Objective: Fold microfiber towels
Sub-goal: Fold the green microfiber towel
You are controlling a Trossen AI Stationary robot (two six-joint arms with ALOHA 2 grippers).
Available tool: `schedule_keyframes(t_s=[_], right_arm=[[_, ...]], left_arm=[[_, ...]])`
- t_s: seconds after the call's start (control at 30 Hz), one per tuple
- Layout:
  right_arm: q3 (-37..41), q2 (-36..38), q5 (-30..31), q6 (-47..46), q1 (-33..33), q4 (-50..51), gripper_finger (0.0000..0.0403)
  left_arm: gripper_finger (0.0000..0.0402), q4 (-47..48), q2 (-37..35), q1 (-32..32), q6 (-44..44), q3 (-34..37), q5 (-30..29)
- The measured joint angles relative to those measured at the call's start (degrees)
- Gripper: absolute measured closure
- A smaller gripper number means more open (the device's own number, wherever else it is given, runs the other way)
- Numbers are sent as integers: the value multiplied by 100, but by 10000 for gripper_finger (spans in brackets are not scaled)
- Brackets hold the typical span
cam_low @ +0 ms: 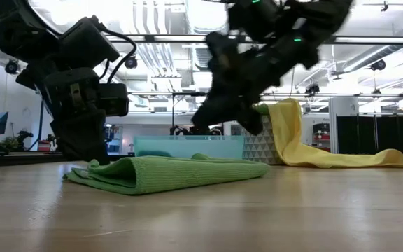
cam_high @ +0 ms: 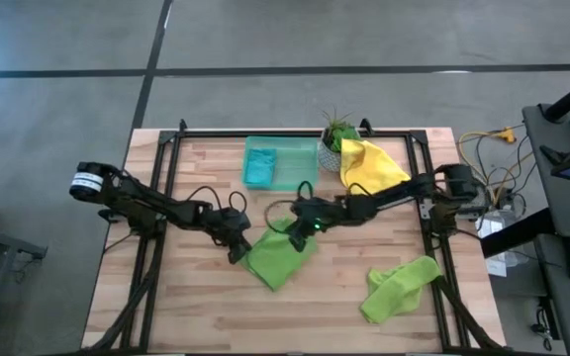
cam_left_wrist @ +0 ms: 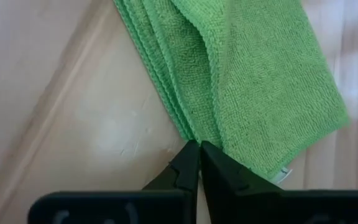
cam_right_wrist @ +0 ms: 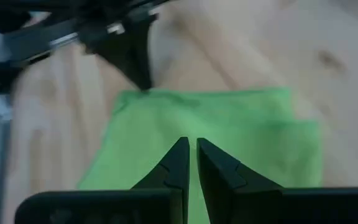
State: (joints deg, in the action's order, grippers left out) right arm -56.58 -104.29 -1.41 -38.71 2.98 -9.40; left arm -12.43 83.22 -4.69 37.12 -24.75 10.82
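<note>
A lime green towel lies folded flat on the table's middle; it also shows in the low view. My left gripper is shut at its left edge, which the high view also shows. My right gripper is shut and hovers above the towel's far side, clear of it. A second lime green towel lies crumpled at the near right. A yellow towel leans against a plant pot. A teal-blue towel lies in the green tray. My left gripper touches the folded towel's stacked edge near a corner with its shut fingertips. The fingers come slanting down from the table's left. Whether they pinch a layer or only rest on it, I cannot tell. The towel lies flat on the table.
A small potted plant stands at the far edge beside the tray. Cables and equipment sit off the table's right side. Bare wood shows at the near left.
</note>
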Motion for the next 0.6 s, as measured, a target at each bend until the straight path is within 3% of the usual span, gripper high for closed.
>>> schedule_keyframes(t_s=[0.33, 0.6], right_arm=[[-2009, -1365, -242, 862, -454, 1973, 376], [-2553, -1923, -176, 886, -452, 2552, 376]], left_arm=[[401, 24, -21, 3, 13, -2, -4], [401, 13, -164, 1, 146, -11, 198]])
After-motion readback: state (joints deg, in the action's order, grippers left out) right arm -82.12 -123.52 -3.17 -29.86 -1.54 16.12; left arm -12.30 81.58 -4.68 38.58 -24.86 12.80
